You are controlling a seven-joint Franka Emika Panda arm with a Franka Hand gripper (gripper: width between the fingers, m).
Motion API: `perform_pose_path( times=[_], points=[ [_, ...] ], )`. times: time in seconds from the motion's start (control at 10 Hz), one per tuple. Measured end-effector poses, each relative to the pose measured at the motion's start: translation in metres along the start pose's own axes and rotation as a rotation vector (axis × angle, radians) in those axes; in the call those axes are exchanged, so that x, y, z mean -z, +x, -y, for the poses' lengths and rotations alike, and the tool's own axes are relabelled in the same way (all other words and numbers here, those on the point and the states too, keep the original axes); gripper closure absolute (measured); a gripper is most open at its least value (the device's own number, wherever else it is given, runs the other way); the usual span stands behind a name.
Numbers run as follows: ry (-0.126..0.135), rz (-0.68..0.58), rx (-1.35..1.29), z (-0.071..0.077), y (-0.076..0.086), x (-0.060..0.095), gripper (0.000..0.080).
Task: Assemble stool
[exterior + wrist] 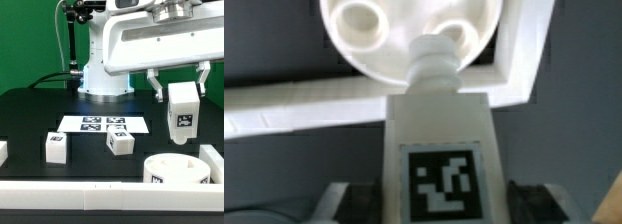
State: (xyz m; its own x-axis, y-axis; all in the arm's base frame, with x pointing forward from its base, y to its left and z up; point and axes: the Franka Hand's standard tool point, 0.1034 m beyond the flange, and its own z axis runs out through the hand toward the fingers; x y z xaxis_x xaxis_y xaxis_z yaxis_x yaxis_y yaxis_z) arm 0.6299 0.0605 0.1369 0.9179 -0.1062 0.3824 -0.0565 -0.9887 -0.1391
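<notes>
1. Currently the gripper (181, 92) is clenched on the held leg (183, 112), which hangs upright in the air above the seat (176, 170), not touching it.
2. In the wrist view the held leg's peg points toward the seat's holes, probably lining up for insertion.
3. The seat sits in the corner of the border rails (100, 190), likely braced there against pushing.
4. The second leg (56, 147) and the third leg (121, 142) lie loose near the marker board (103, 124).

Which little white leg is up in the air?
The leg gripped in the hand, hanging above the round seat. The nearer loose leg and the farther loose leg both sit on the table.
</notes>
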Motion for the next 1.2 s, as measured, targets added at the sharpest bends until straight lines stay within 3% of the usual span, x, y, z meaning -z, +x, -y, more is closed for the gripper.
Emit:
perform_pose_path(
  times=[0.2,0.3,0.4,0.5,0.7,1.0,1.2],
  points=[
    [-0.01,-0.126,0.008,-0.001,-0.003,-0.002,0.0463],
    [-0.012,-0.246,0.026,0.007,0.0,-0.001,0.0463],
    [-0.012,-0.299,0.06,0.019,-0.009,-0.009,0.0463],
    [-0.015,-0.238,0.083,0.024,-0.023,-0.022,0.0463],
    [-0.017,-0.234,0.078,0.021,-0.019,-0.019,0.0463],
    [-0.021,-0.212,0.109,0.022,-0.031,-0.03,0.0463],
    [-0.02,-0.207,0.114,0.022,-0.026,-0.033,0.0463]
  ],
)
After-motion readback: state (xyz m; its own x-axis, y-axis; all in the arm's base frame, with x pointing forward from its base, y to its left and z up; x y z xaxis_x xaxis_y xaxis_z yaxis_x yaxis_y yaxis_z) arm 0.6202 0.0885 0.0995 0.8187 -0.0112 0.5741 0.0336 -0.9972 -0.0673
